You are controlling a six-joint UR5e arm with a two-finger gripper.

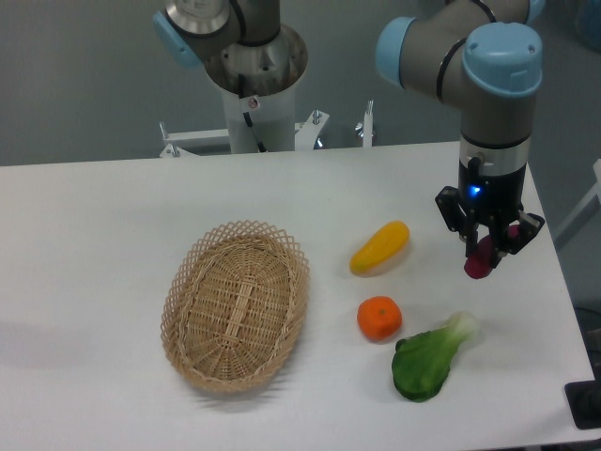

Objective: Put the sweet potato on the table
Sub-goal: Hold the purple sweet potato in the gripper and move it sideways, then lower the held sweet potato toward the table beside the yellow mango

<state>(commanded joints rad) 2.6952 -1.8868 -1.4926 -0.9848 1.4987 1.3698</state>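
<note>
The magenta-purple sweet potato point(481, 261) hangs between the fingers of my gripper point(488, 249) at the right side of the white table point(113, 225). Only its lower end shows below the fingers. The gripper is shut on it and holds it well above the tabletop, to the right of the yellow vegetable and above the green vegetable.
An oval wicker basket point(237, 303) lies left of centre and is empty. A yellow-orange elongated vegetable point(379, 247), a round orange fruit point(379, 318) and a green leafy vegetable point(430, 358) lie to the right of it. The table's right edge is close to the gripper.
</note>
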